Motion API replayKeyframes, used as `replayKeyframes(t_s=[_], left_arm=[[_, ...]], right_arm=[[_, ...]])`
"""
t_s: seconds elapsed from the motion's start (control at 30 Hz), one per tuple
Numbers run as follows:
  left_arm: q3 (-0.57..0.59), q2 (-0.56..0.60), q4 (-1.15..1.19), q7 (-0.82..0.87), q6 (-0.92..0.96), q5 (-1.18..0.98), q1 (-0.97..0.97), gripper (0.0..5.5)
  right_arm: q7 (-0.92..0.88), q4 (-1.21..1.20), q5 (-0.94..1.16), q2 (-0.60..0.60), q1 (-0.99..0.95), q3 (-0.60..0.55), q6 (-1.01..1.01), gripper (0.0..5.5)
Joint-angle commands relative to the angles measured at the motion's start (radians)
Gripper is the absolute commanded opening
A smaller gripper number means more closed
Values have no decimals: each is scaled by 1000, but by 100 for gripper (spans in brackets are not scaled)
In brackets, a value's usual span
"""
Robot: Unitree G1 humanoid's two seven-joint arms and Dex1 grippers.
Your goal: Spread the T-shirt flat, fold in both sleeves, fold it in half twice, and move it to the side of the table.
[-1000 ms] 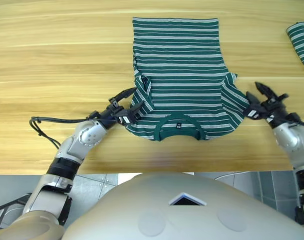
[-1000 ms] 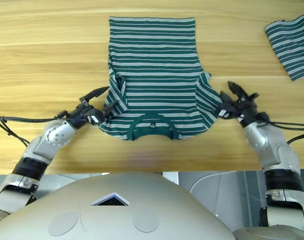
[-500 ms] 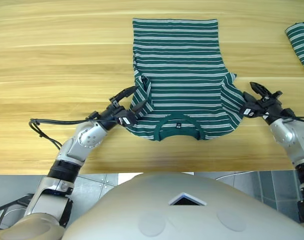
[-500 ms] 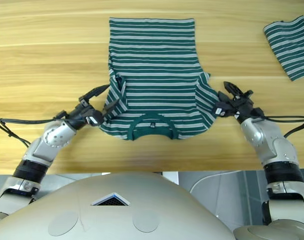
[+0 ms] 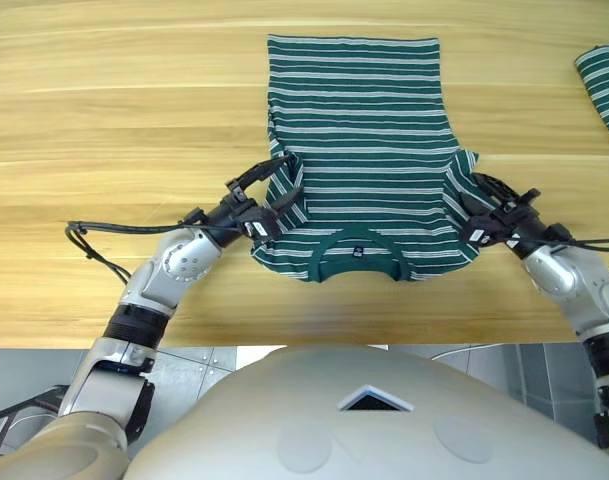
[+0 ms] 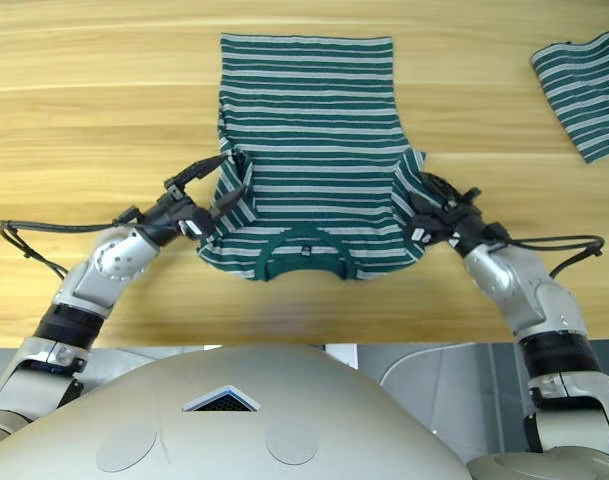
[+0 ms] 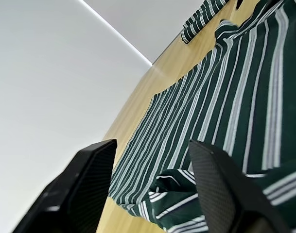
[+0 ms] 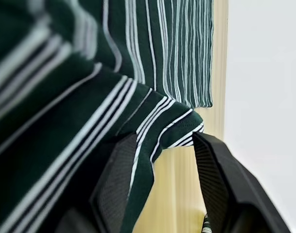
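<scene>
**Left pincer** point(image 5: 276, 187): fingers wide apart, gripping nothing. It straddles the shirt's left shoulder edge, where the left sleeve point(image 7: 162, 194) lies tucked in.

**Right pincer** point(image 5: 472, 207): also spread open and empty. The right sleeve point(image 8: 172, 121), not yet folded in, sits in the gap between its fingers.

**T-shirt** point(image 5: 359, 120): green with pale stripes, lying flat mid-tabletop. Only the left sleeve is folded inward, the collar point(image 5: 356, 250) is nearest the robot, and the hem point(image 5: 352, 42) is at the far end.

**Tabletop** point(image 5: 134, 100): pale wood. A second folded striped cloth point(image 5: 604, 85) lies well apart at the far right.

**Step in hand (judged)**: folding in the right sleeve.

**Handling advice for the first halving, once both sleeves are in**:
- Close each pincer on every layer, the tucked sleeve included.
- Lift both sides together and level.
- Carry the collar end over to meet the hem squarely, so the sleeves stay tucked.
</scene>
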Motion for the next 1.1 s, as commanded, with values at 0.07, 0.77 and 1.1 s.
replayKeyframes(t_s=[0.07,0.77,1.1], left_arm=[[-9,0,43,-21,-25,-13,-49,274],[5,-12,99,-20,-45,-15,-125,274],[20,14,93,-24,-42,-20,-118,274]], right_arm=[[11,21,-46,10,54,32,54,214],[297,-273,284,-12,239,-19,-81,214],[336,-204,189,4,200,31,-18,214]])
